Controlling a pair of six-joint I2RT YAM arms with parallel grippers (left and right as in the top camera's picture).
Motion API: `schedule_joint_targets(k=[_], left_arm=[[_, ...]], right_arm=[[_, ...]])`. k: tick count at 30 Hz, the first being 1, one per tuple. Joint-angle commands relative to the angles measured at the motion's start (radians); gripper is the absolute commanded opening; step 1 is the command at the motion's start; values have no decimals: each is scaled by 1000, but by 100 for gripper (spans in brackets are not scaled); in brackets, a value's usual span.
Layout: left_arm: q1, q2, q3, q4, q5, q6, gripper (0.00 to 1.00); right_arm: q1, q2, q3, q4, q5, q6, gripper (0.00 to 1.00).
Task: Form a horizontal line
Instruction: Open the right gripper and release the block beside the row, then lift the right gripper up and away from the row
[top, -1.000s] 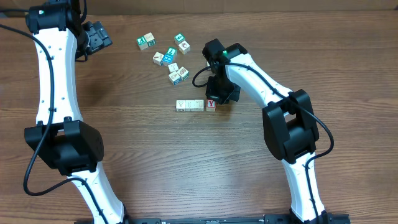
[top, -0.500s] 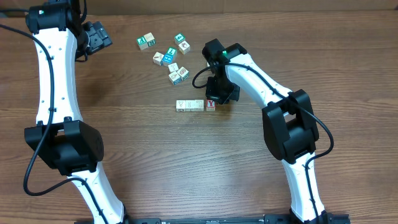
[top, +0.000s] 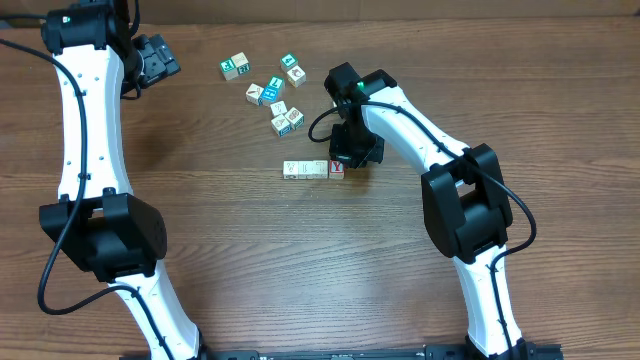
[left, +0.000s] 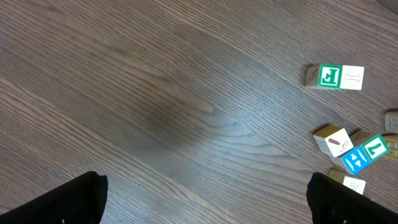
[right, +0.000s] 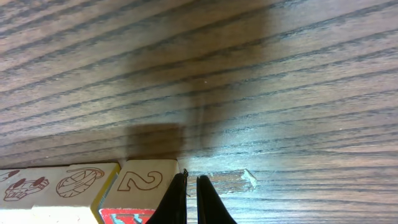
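Horizontal line (top: 314, 169) of pale cubes lies near the middle of the table (top: 300, 260), its red-lettered cube (top: 338, 168) at the 3 o'clock end. Right tool (right: 191, 185) is pressed together and empty, its tips just beside that end cube. Loose cubes (top: 272, 95) sit at 11 o'clock of the row. Left tool (top: 155, 58), spread wide, hangs well apart at 10 o'clock.

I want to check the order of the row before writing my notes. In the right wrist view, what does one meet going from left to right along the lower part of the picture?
cube with a red-brown drawing → cube with a leaf-like drawing → cube marked 2 → right tool → pale scuff
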Motion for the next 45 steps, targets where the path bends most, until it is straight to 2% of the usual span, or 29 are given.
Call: schedule_joint_targets(k=[1, 36, 45], left_arm=[[1, -10, 14, -3, -10, 19, 100], [1, -10, 14, -3, -10, 19, 100], [1, -10, 14, -3, -10, 19, 100]], right_arm=[[9, 1, 8, 5, -10, -5, 4], [9, 1, 8, 8, -32, -12, 4], [9, 1, 8, -6, -17, -12, 9]])
